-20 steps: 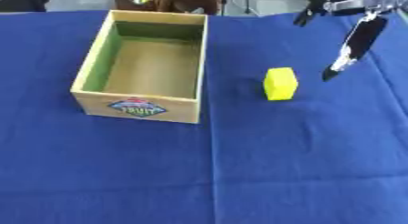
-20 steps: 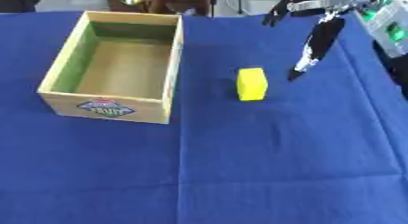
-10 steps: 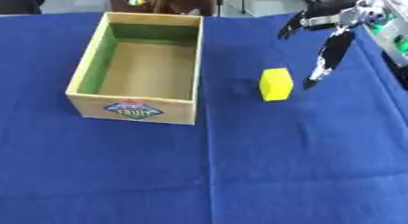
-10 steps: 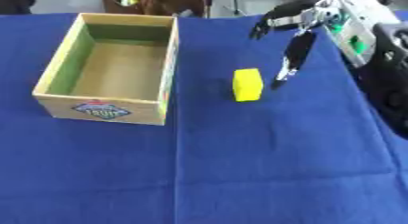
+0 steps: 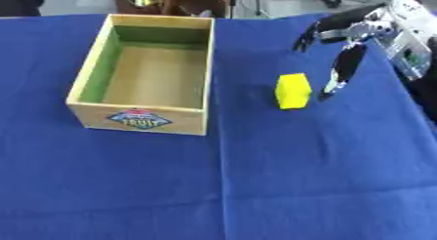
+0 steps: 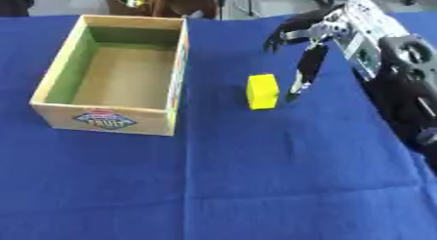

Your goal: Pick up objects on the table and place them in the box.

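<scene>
Yellow block (image 5: 293, 90) sitting on blue tablecloth (image 5: 256, 185), right of open wooden box (image 5: 145, 73). Right hand (image 6: 309, 49) hanging just beside block's right side, fingers spread and holding nothing, one pointing down at cloth.

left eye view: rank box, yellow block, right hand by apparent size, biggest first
1. box
2. right hand, open, fingers spread, beside the block
3. yellow block

The hand may be nearer the camera than the block, so their order is uncertain.

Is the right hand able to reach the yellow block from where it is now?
Probably yes. The right hand hangs open just right of the yellow block, fingers pointing down, and only bare blue cloth lies between them.
</scene>
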`<state>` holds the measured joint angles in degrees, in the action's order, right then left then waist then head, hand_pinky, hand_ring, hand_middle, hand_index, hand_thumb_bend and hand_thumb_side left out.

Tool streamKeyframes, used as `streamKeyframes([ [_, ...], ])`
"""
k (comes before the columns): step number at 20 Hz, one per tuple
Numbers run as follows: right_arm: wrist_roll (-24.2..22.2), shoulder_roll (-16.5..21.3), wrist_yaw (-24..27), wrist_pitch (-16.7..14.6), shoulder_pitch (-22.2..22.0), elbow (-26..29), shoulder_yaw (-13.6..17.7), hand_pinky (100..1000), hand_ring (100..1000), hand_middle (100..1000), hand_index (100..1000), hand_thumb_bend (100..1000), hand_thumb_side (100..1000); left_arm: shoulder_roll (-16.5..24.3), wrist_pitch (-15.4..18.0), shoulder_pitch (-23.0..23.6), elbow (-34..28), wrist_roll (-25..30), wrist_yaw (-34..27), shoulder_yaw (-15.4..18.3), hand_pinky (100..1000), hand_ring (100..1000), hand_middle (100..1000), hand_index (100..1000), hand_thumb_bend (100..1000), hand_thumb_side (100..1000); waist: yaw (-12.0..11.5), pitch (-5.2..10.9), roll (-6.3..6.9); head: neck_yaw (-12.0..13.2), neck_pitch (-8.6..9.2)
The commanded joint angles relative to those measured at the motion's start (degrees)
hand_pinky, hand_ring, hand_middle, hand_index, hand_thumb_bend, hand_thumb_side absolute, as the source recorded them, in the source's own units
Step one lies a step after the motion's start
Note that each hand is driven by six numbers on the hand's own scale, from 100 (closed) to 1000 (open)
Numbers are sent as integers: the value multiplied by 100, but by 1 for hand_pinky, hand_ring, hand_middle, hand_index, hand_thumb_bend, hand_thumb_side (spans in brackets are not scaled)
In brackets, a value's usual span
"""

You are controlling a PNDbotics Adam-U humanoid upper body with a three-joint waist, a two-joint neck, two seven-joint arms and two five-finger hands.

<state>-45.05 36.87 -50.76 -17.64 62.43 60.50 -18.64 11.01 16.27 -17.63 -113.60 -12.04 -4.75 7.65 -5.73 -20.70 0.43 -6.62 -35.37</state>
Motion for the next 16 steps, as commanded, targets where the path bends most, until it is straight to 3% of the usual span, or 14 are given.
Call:
streamKeyframes([
  [1,118,44,-137,9,58,-4,61,867,904,790,939,693,366,39,5,-58,-99,19,-26,-14,479,573,639,780,100,1000,-8,96,8,-18,62],
  [7,364,-14,-362,17,-29,-132,69,859,897,767,910,656,371,25,11,-75,-99,28,-22,-16,479,573,638,779,100,1000,-14,54,21,-25,82],
  [10,438,-21,-410,18,-32,-157,76,858,895,760,895,606,369,20,5,-74,-99,31,-13,-16,479,572,638,779,100,1000,-3,40,22,-21,75],
  [12,474,-21,-431,12,-15,-149,75,856,893,743,878,523,360,20,5,-74,-99,33,-9,-17,479,573,638,779,100,1000,2,38,21,-23,69],
  [16,506,-6,-426,-32,35,-63,48,853,889,728,857,499,372,22,3,-68,-99,40,-6,-19,479,573,638,778,100,1000,12,43,18,-27,61],
])
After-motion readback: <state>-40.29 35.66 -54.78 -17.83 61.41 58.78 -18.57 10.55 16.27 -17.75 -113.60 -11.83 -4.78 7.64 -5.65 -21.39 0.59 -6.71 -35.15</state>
